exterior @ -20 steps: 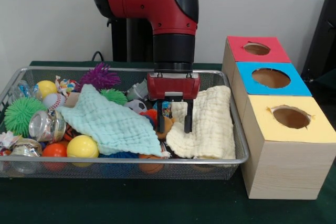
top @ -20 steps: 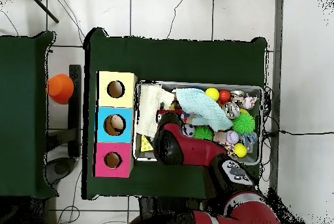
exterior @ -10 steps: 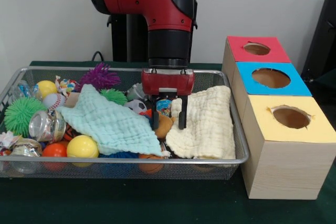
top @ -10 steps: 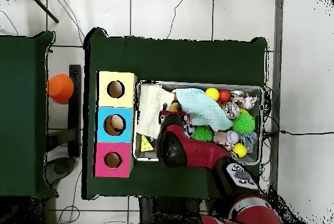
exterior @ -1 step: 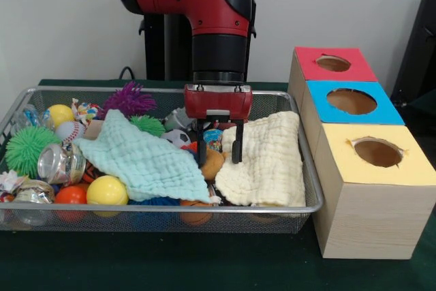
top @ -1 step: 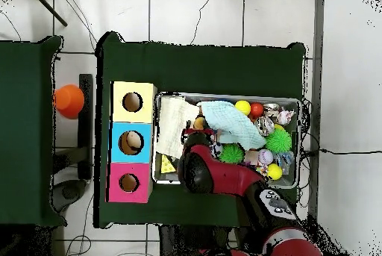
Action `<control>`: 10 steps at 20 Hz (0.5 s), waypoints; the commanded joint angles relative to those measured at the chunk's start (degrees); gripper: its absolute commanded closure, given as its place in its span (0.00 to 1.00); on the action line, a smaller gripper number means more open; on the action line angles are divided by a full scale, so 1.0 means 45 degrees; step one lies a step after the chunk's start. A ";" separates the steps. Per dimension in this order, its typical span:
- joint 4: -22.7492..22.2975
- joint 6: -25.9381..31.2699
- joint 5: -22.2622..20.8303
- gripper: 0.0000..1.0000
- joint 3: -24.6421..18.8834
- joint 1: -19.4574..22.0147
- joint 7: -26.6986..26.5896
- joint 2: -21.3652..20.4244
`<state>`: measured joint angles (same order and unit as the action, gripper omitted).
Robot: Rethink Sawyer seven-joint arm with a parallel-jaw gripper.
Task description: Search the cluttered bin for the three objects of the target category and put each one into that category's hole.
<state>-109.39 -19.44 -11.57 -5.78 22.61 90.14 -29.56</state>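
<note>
Red gripper (exterior @ -1 step: 218,155) centre frame in the front view, fingers spread apart with nothing clamped between them, tips down among the clutter in the wire bin (exterior @ -1 step: 293,207). Directly below, between the tips: a small orange-brown soft toy (exterior @ -1 step: 213,163), partly buried, with a printed blue item (exterior @ -1 step: 213,139) just behind; exact kind hard to tell. To its left in the frame, a mint cloth (exterior @ -1 step: 143,161) draped over balls; to its right, a cream cloth (exterior @ -1 step: 269,161) folded against the bin's right wall. Both cloths likely light, limp, prone to snag and drag along if pinched by mistake. Target category not readable from the scene; three candidate holes at right: red box (exterior @ -1 step: 334,63) farthest back, blue box (exterior @ -1 step: 351,101) in the middle, yellow box (exterior @ -1 step: 377,152) nearest.

Probable handling of the orange-brown toy: soft, light, compressible, not fragile, not slippery. Best taken across its plump middle, clear of the cream cloth's edge touching it. Balls nearby, such as the yellow ball (exterior @ -1 step: 107,191) lower left, smooth and apt to roll out of a pinch.

In the overhead view, gripper hidden under the arm (top @ -1 step: 201,169), above the bin's left half.
</note>
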 commanded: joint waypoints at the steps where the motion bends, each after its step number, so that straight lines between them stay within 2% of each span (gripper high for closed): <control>1: -0.0176 0.1134 0.0064 0.00 -0.0428 0.0081 0.2214 0.0131; 10: -0.0130 0.1289 0.0410 0.00 -0.0136 -0.0106 0.2289 0.0431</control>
<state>-109.52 -19.45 -11.56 -5.72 22.14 90.14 -29.15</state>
